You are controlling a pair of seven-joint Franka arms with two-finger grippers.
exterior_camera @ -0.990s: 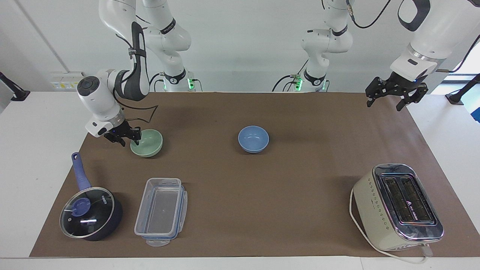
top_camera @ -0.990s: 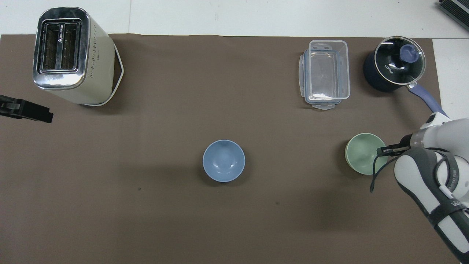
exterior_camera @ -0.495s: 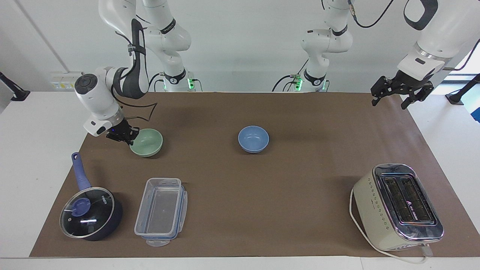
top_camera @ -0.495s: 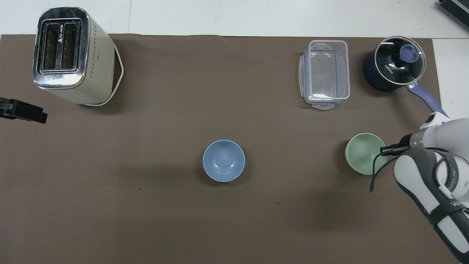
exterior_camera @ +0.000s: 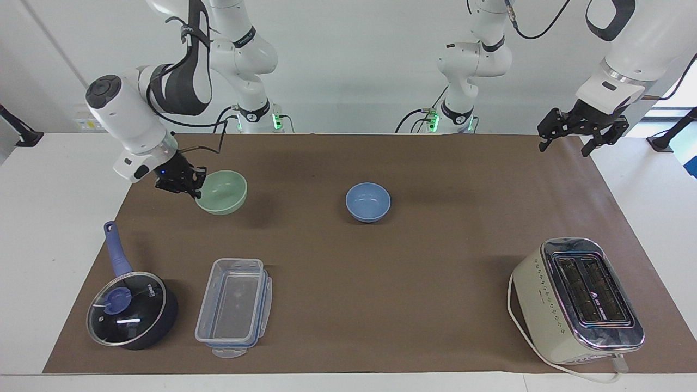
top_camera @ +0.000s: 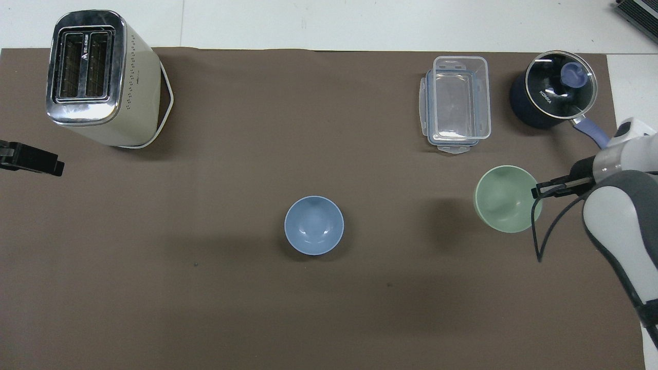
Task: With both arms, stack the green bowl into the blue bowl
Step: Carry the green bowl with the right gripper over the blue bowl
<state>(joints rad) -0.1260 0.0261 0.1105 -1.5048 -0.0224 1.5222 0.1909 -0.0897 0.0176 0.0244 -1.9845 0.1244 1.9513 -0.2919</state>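
The green bowl hangs a little above the brown mat, tilted, at the right arm's end of the table. My right gripper is shut on its rim, on the side away from the blue bowl. In the overhead view the green bowl shows with the right gripper at its edge and a shadow on the mat beside it. The blue bowl stands upright and empty mid-table; it also shows in the overhead view. My left gripper is open and empty, up in the air over the mat's edge at the left arm's end.
A cream toaster stands at the left arm's end, farther from the robots than the bowls. A clear plastic container and a dark blue pot with a glass lid lie farther out than the green bowl.
My right gripper has lifted the green bowl off the mat and carried it a little toward the blue bowl. My left gripper shifted slightly and then held still.
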